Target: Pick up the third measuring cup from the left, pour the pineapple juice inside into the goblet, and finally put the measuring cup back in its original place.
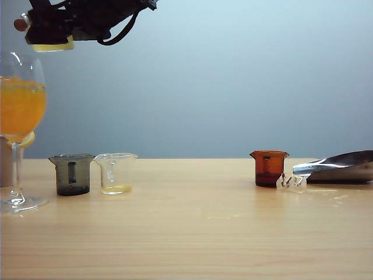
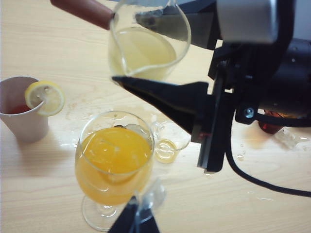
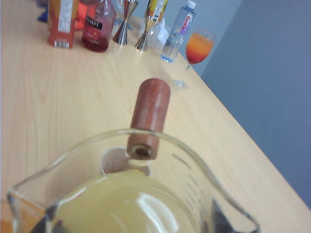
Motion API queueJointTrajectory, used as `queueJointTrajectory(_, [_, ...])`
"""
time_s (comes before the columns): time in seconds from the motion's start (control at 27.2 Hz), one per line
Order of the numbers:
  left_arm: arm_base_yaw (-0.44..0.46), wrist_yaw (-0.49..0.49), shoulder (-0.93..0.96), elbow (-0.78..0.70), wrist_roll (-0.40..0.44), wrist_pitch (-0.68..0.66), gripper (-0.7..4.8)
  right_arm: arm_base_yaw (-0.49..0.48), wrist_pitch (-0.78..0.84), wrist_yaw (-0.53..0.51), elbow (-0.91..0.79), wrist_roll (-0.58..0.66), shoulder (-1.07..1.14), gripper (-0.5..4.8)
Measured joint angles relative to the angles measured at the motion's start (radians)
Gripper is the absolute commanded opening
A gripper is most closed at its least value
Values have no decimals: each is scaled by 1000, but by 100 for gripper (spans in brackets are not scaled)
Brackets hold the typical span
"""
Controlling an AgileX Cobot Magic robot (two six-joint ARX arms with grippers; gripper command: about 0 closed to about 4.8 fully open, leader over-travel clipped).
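The third measuring cup (image 2: pixel 146 43), clear with faint marks and a reddish-brown handle (image 3: pixel 149 116), hangs high above the table. It holds pale yellow pineapple juice (image 3: pixel 126 204). My right gripper (image 2: pixel 160 58) is shut on it, and in the exterior view that gripper (image 1: pixel 58 29) sits at the top left, above the goblet. The goblet (image 1: pixel 20 111) is a tall stemmed glass of orange drink (image 2: pixel 114 160), directly below the cup. No stream of juice shows. My left gripper (image 2: pixel 137 221) hovers over the goblet's foot, its dark fingers close together and empty.
A smoky grey cup (image 1: pixel 71 174) and a clear cup (image 1: pixel 115 172) with a little yellow liquid stand right of the goblet. An amber cup (image 1: pixel 268 168) and a shiny metal piece (image 1: pixel 341 166) lie far right. A paper cup with a lemon slice (image 2: pixel 22 116) stands beside the goblet.
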Motion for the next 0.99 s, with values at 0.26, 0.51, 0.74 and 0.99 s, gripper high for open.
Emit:
queueJointTrajectory(0.26, [0, 0, 0, 0, 0, 0, -6, 0, -13, 0, 0, -108, 0, -5])
queueJointTrajectory(0.51, [0, 0, 0, 0, 0, 0, -6, 0, -13, 0, 0, -171, 0, -5])
queueJointTrajectory(0.74, [0, 0, 0, 0, 0, 0, -6, 0, -13, 0, 0, -238, 0, -5])
queueJointTrajectory(0.99, [0, 0, 0, 0, 0, 0, -6, 0, -13, 0, 0, -274, 0, -6])
